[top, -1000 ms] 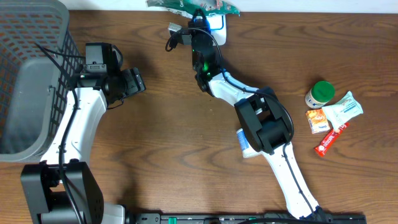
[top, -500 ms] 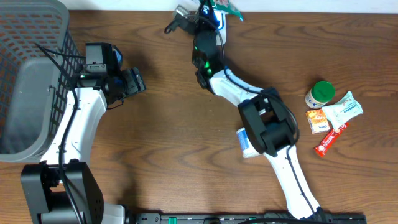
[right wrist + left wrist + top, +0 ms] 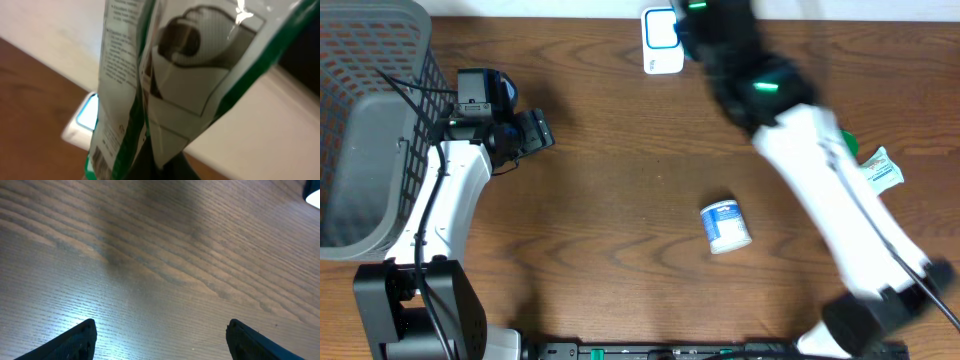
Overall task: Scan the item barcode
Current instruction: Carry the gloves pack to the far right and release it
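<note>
Green-and-white pouch (image 3: 165, 85): clamped in right claw (image 3: 161, 169), held up at the surface's (image 3: 620, 180) far edge, near the white scanner (image 3: 662, 40). Left claw (image 3: 161, 336): wide, empty, beside basket (image 3: 370, 150).

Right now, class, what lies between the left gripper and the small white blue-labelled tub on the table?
Nothing: the overhead view shows only bare brown wooden table between the left gripper and the small white blue-labelled tub.
</note>
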Tool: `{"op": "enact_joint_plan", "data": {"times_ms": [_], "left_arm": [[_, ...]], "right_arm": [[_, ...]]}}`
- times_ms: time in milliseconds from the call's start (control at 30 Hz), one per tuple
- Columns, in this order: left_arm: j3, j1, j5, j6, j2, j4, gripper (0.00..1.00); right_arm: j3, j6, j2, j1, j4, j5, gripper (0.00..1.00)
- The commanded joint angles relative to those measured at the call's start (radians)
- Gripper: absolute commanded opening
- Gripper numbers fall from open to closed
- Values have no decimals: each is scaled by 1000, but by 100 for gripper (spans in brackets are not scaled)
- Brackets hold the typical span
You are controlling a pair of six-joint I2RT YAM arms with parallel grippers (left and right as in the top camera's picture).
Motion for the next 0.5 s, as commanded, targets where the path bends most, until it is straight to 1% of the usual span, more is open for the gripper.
{"op": "enact_joint_plan", "data": {"times_ms": [0, 100, 267, 367, 467], "left_arm": [[17, 3, 2, 2, -3, 1, 82], [17, 3, 2, 2, -3, 1, 82], [17, 3, 2, 2, -3, 1, 82], [17, 3, 2, 2, -3, 1, 82], [17, 3, 2, 2, -3, 1, 82]], "right_arm": [[2, 270, -89, -120, -154, -258, 1], [2, 327, -152, -257, -333, -352, 1], [-5, 382, -167, -507, -581, -360, 1], [-45, 381, -152, -638, -642, -317, 1], [-132, 381, -134, -745, -631, -253, 1]]}}
